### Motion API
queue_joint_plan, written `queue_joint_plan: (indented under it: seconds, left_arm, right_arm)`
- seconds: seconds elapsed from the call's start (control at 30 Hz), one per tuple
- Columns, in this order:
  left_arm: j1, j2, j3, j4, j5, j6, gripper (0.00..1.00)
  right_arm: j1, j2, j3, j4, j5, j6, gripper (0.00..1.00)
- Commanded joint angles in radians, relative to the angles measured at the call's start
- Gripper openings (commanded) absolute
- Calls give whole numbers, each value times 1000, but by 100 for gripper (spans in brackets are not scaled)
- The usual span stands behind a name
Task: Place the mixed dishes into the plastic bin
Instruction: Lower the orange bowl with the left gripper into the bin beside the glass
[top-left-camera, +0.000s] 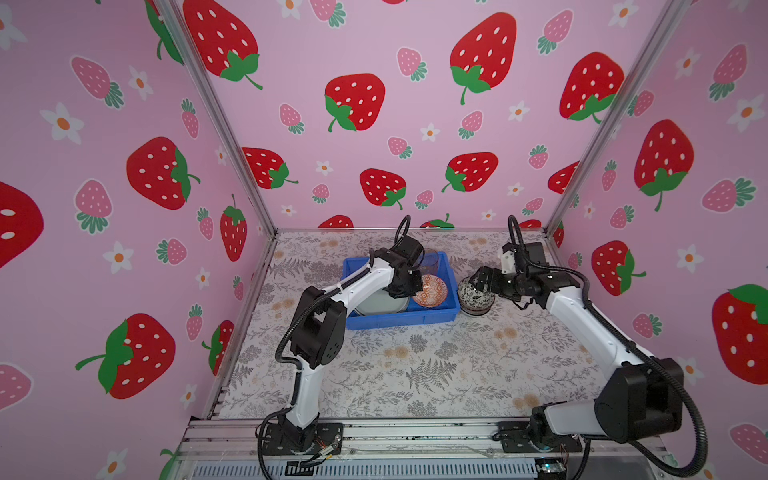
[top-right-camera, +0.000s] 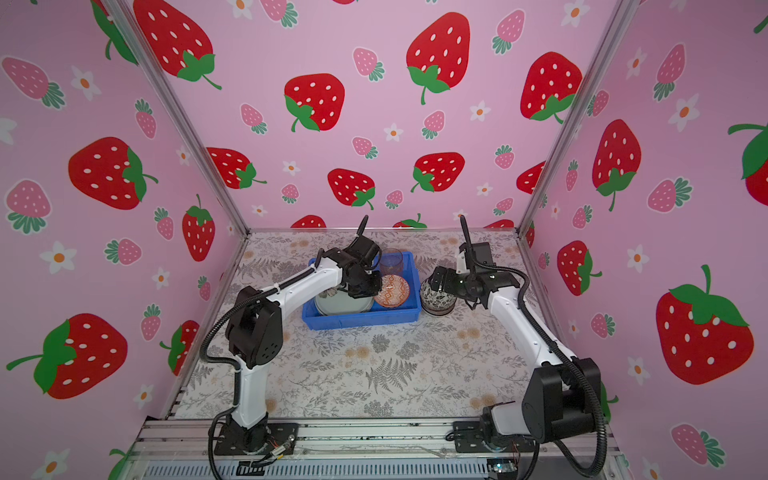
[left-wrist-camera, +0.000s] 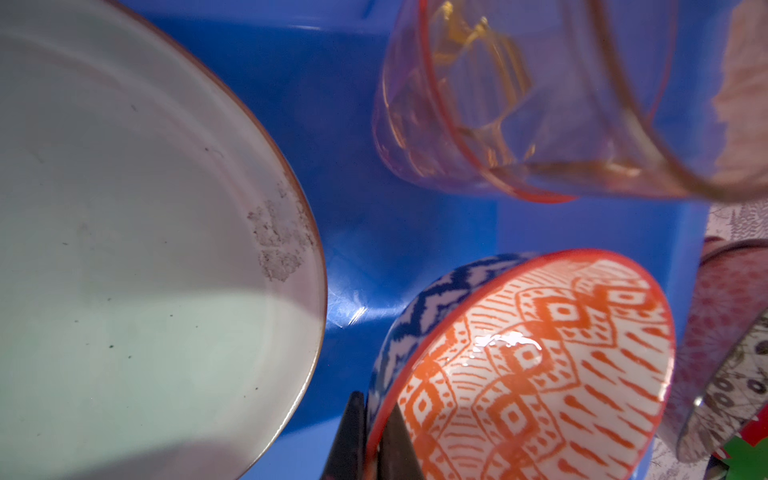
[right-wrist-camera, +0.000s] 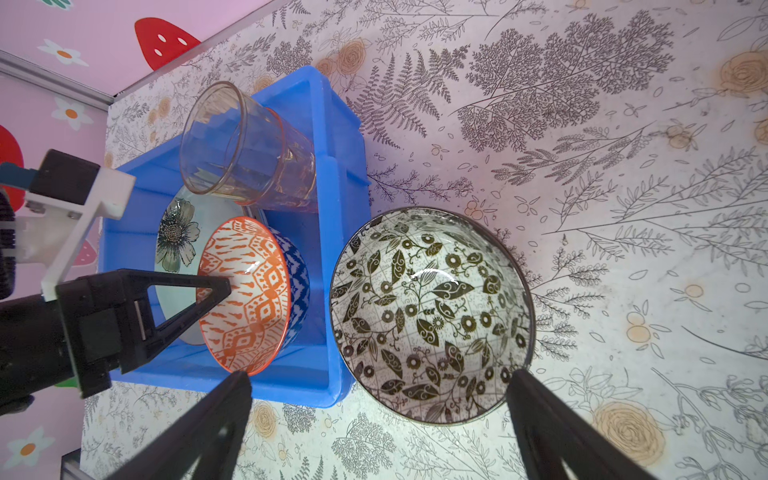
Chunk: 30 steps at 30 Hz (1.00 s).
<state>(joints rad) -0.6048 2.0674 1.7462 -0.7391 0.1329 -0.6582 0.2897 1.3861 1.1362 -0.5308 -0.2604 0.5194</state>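
Orange-red bowl (right-wrist-camera: 249, 291) sat tilted in blue bin (right-wrist-camera: 328, 166), left fingers (left-wrist-camera: 348, 444) clamped its rim, right fingers (right-wrist-camera: 208, 428) stood wide over black-white bowl (top-left-camera: 471, 302), right of bin.

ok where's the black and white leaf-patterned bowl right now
In both top views the black and white leaf-patterned bowl sits on the floral table, just outside the right end of the blue plastic bin, with the open right gripper at it.

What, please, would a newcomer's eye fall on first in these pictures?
The huge red strawberries on the pink walls dominate both top views. At the table's far end, the blue bin holds a glass tumbler, a flowered plate and an orange-patterned bowl that the left gripper pinches by the rim. Beside the bin stands a black-and-white bowl, with the open right gripper over it.
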Motion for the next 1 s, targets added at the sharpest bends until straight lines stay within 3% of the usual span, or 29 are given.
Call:
queue_joint_plan:
  seconds: [0.0,0.97]
  left_arm:
    - [-10,17,3,43,39,-15,0]
    - [-20,68,-38,85,33,0,1]
  right_arm:
    - [-9,-12,-18,8,-4,-16,98]
    - [-14,-8,-46,24,0,-19,98]
